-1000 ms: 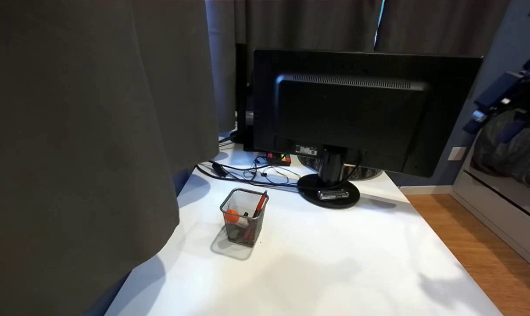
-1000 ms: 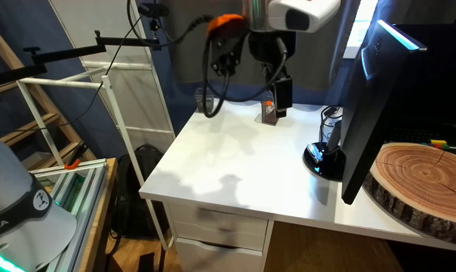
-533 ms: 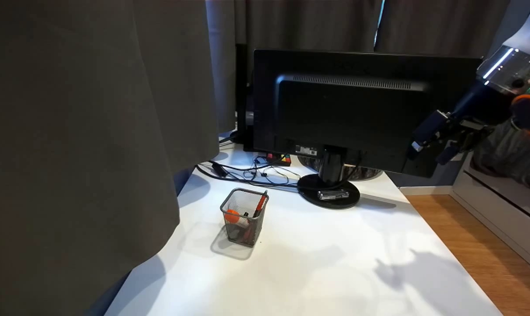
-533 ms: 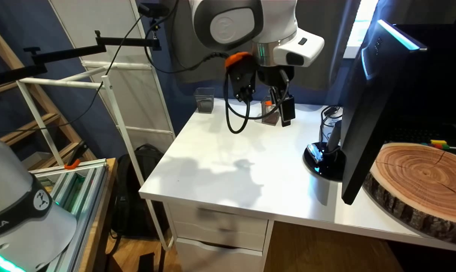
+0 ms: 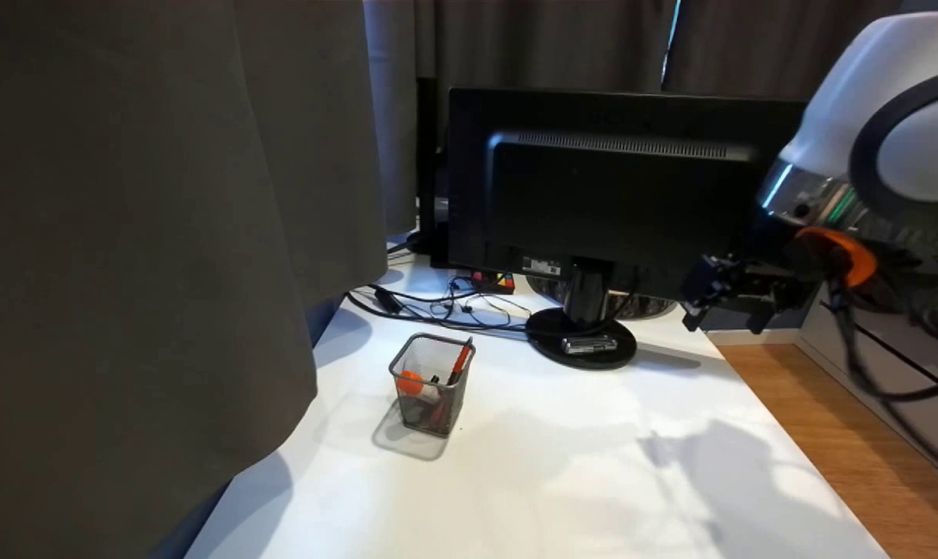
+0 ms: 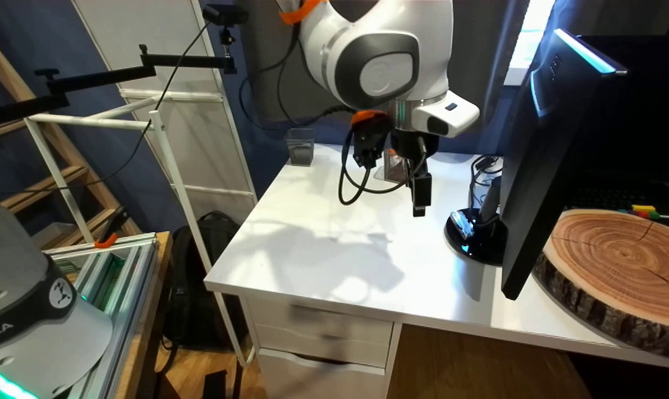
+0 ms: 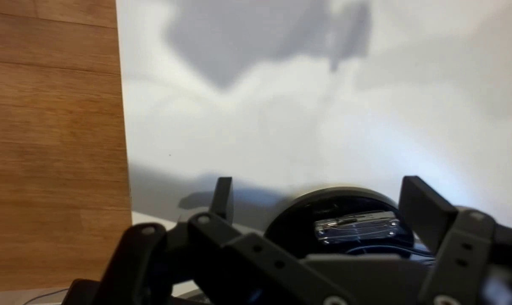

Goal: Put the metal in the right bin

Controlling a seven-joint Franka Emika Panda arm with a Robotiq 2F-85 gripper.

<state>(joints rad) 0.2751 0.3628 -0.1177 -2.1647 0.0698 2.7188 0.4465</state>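
The metal, a shiny silver multi-tool-like piece, lies on the round black monitor base in both exterior views. It also shows in the wrist view, beyond and between the fingers. The right bin, a small square wire-mesh container with a dark rim, stands on the desk holding an orange item and pens. It is partly behind the gripper and its cable in an exterior view. My gripper is open and empty, fingers wide apart. It hangs above the desk in both exterior views, apart from the metal.
The large black monitor stands over its base. Black cables run behind it. Another mesh container stands at the desk's far left corner. A wood slab lies behind the monitor. A grey curtain hangs beside the desk.
The arm has come down lower over the desk, moving left into view in an exterior view. My gripper is nearer the desk and the metal. The metal and the bin have not moved.
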